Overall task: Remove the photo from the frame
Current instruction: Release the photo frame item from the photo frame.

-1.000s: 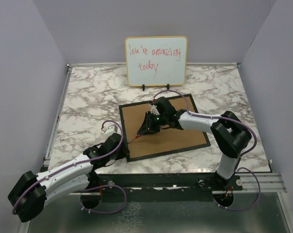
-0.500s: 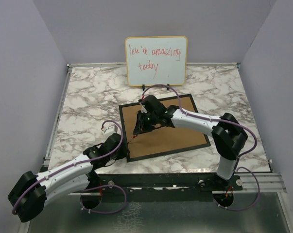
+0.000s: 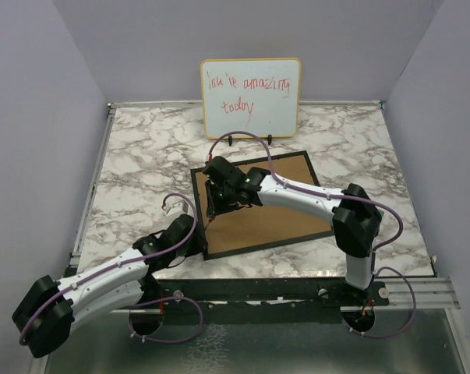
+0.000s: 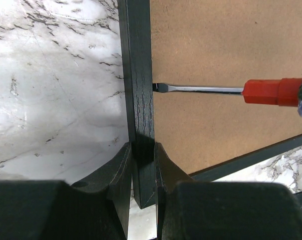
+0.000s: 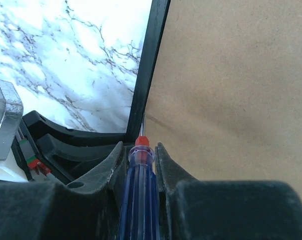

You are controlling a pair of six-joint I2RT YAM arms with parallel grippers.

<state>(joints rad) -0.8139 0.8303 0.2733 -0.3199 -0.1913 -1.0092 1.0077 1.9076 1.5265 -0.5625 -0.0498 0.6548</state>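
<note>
Lying back-up mid-table, the thin black rectangular picture frame (image 3: 270, 243) shows its brown fibreboard back panel (image 3: 289, 210); its front is hidden against the white-and-grey marble tabletop (image 3: 141, 156). The frame sits skewed, its long sides running roughly 9 to 3 o'clock.

The left gripper (image 3: 196, 234) is at the frame's 7 o'clock corner. In the left wrist view its black fingers (image 4: 121, 165) are clamped on the black side rail (image 4: 138, 75), one on the marble side and one on the panel side, just short of the corner.

The right gripper (image 3: 217, 204) hangs over the same rail, farther toward 12 o'clock. It is clamped on a slim screwdriver with a clear blue handle and red collar (image 5: 138, 172). The left wrist view shows the steel flat-blade shaft (image 4: 196, 88) lying low across the panel, pointing to 9 o'clock, tip at the seam where panel meets rail. Whether it is wedged under the rail, I cannot tell.

A wood-edged whiteboard with red handwriting (image 3: 251, 97) stands at the table's 12 o'clock edge, apart from the frame.
</note>
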